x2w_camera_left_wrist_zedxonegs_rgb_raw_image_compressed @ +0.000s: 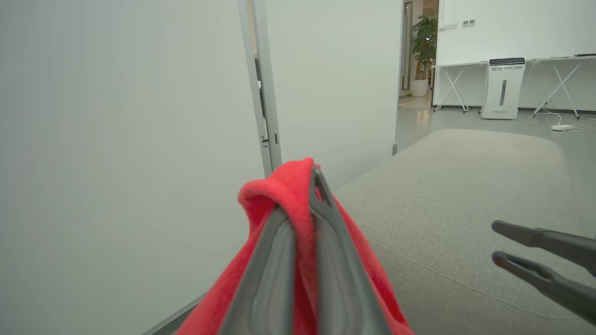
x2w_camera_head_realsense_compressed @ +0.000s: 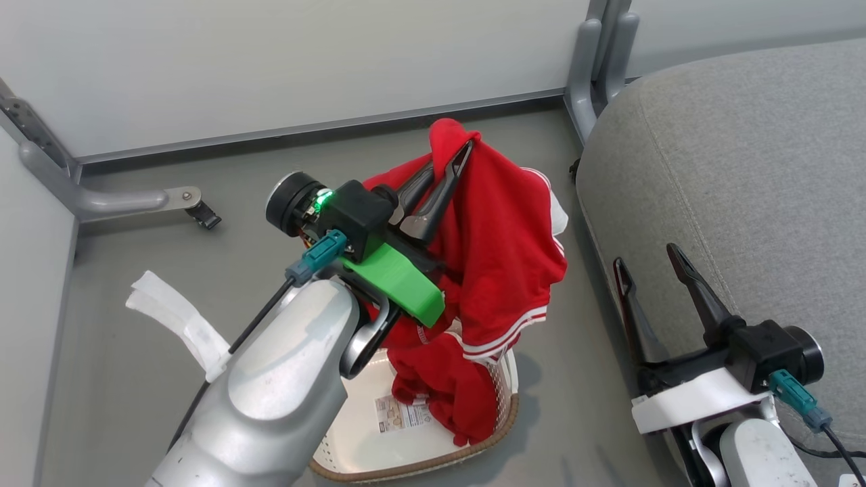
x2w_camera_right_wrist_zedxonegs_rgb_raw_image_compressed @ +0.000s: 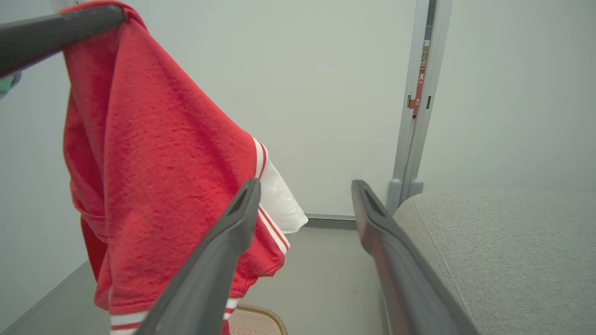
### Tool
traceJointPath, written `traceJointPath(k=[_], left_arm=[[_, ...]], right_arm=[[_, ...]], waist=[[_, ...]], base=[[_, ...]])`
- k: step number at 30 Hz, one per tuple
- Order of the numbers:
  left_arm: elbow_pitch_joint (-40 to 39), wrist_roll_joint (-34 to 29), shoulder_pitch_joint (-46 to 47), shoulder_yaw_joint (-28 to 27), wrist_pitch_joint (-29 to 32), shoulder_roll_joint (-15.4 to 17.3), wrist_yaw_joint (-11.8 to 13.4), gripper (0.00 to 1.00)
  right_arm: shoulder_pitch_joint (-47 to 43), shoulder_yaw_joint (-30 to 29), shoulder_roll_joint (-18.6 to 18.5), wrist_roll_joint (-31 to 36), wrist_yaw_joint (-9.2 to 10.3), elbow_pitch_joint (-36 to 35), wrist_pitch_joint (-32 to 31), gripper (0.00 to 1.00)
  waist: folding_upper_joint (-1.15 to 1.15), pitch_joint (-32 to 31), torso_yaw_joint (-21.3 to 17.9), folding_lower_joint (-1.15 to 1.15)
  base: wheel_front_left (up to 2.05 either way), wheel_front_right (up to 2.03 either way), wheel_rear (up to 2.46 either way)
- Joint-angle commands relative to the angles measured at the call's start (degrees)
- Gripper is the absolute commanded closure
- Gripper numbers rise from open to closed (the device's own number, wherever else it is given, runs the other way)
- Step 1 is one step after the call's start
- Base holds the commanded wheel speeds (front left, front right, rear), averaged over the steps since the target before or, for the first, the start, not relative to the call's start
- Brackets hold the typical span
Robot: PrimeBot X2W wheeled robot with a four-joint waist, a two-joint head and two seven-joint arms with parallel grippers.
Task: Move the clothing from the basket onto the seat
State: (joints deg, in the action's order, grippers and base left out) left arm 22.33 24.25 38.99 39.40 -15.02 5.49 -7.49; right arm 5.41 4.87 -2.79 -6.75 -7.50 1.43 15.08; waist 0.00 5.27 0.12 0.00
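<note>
Left end effector [x2w_camera_head_realsense_compressed: 450,157] is clamped on a fold of the clothing [x2w_camera_head_realsense_compressed: 500,250], the red cloth pinched between its two dark fingers and bunched over their tips, as the left wrist view [x2w_camera_left_wrist_zedxonegs_rgb_raw_image_compressed: 302,195] shows close up. From that grip the clothing hangs down in a long drape, its white-striped hem low and its bottom end reaching into the basket [x2w_camera_head_realsense_compressed: 352,433], near the paper label on the basket's floor. Right end effector [x2w_camera_head_realsense_compressed: 646,257] stands apart from the cloth with its fingers spread and nothing between them, over the near edge of the seat [x2w_camera_head_realsense_compressed: 744,169]. The seat's rounded edge runs just right of the basket, with a narrow strip of grey floor [x2w_camera_head_realsense_compressed: 203,284] between them. Pale wall panels close the far side, with a grey post [x2w_camera_head_realsense_compressed: 595,67] at the seat's far corner. Bare grey upholstery stretches ahead of both end effectors.
</note>
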Motion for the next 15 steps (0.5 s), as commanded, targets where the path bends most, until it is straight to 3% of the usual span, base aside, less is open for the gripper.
traceJointPath(k=[1, 7, 15], left_arm=[[0.0, -0.3, 0.9, -0.1, -0.2, -0.1, 0.0, 1.0], [0.4, -0.6, 1.3, 0.3, -0.2, -0.2, 0.0, 1.0], [0.8, -0.8, 1.4, 0.8, -0.2, -0.3, 0.0, 1.0]], right_arm=[[-0.4, -0.1, -0.2, -0.4, 0.02, -0.3, 0.1, 0.0], [0.7, 1.1, -0.2, -1.0, 0.02, -1.5, 0.1, 0.0], [4.6, 8.3, -0.2, -2.0, 0.02, -3.9, 0.1, 0.0]], waist=[[0.0, 0.1, -0.1, 0.0], [0.0, 0.4, -0.1, 0.0], [0.0, 0.7, 0.3, 0.0]], base=[[0.0, 0.0, 0.0], [0.0, 0.0, 0.0], [0.0, 0.0, 0.0]])
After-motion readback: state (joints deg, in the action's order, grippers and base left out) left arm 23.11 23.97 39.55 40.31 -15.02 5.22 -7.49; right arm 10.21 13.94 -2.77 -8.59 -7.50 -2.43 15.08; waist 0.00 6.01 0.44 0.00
